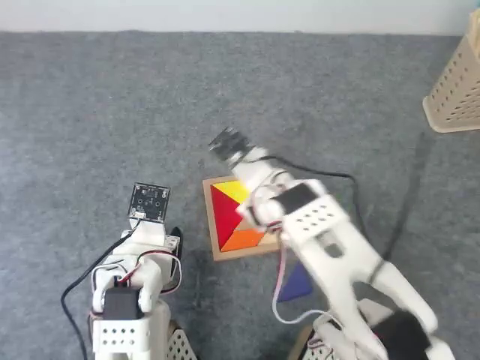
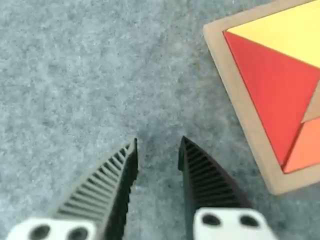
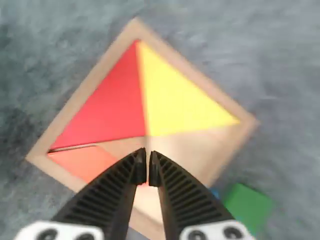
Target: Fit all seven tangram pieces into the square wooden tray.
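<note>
In the middle of the grey mat [image 1: 112, 97] sat the wooden tray [image 1: 209, 219], with the red triangle [image 1: 225, 210], yellow triangle [image 1: 234, 191] and orange piece [image 1: 244, 238] inside. The right gripper [image 3: 148, 160] hung over it, pressed together. The left gripper [image 2: 157, 145] was just beside the tray, spread apart above the mat.

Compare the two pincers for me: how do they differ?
The left pincer is open; the right pincer is shut. The left pincer is over carpet beside the tray; the right pincer is over the tray. Both have black ridged fingers.
</note>
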You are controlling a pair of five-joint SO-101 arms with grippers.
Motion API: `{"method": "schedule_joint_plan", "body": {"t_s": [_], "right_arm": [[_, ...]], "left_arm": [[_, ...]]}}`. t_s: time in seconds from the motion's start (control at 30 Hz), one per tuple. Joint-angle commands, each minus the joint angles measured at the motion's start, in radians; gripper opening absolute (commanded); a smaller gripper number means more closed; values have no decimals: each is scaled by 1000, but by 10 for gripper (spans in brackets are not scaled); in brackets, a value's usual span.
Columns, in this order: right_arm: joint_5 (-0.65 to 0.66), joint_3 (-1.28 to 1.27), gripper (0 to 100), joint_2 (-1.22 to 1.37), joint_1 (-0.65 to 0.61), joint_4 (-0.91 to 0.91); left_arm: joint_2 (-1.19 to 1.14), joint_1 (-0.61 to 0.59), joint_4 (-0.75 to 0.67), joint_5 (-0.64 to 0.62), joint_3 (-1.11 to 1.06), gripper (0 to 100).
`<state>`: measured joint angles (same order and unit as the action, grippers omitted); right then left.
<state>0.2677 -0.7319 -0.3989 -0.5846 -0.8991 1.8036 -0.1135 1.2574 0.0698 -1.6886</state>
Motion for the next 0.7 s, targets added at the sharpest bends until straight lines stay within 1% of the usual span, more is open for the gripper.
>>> {"method": "schedule_joint_plan", "body": {"t_s": [0.0, 0.1, 0.13, 0.2, 0.3, 0.37, 0.5, 0.67], "right_arm": [[9, 2, 9, -136, 145, -44], [8, 2, 11, -101, 282, -33], [8, 3, 13, -70, 315, -19], [8, 20, 50, 13, 357, 5], [14, 78, 134, 160, 364, 13], [15, 123, 165, 254, 363, 8], [17, 193, 169, 398, 371, 8], [17, 238, 170, 478, 380, 8]], "left_arm": [[15, 0, 5, -8, 4, 133], [15, 0, 5, -8, 4, 133], [15, 0, 5, -8, 4, 133], [15, 0, 5, -8, 4, 133], [15, 0, 5, -8, 4, 133], [15, 0, 5, -8, 4, 133], [15, 0, 5, -8, 4, 133], [15, 0, 5, -8, 4, 133]]}}
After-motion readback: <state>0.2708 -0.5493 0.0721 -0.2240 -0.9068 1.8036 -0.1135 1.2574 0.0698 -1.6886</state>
